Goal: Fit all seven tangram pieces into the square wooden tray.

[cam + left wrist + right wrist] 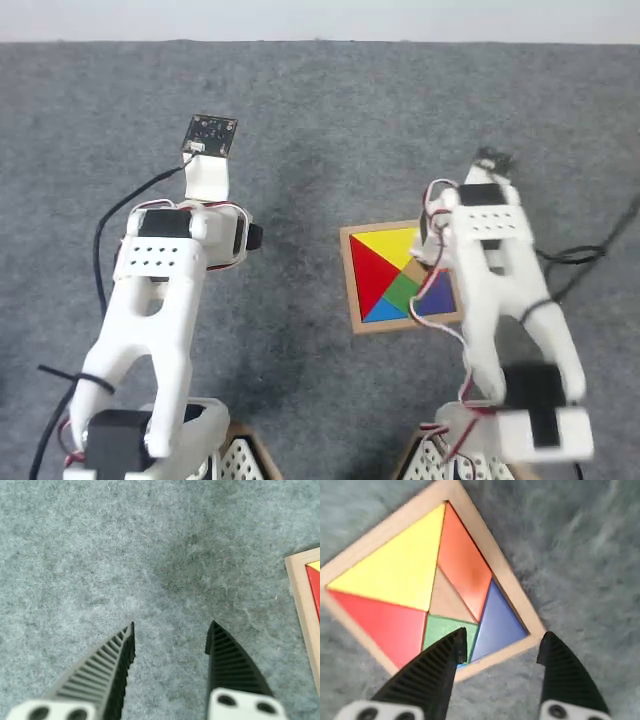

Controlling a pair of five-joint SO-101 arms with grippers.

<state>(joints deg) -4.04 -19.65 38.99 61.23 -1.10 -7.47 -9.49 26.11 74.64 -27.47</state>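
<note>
wooden tray [348, 285] on grey carpet [300, 120], tangram pieces [395, 575] seated inside; right tool [505, 632] released, over a tray corner; left tool [172, 625] released, over the carpet beside the tray

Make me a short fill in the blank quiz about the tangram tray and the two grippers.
1. The big triangle sharing an edge with the red triangle is ____.
2. The right gripper hangs above a corner of the tray with its jaws ____.
3. The left gripper hangs over the ____ carpet, off the tray.
Missing words: yellow, open, grey.
</note>
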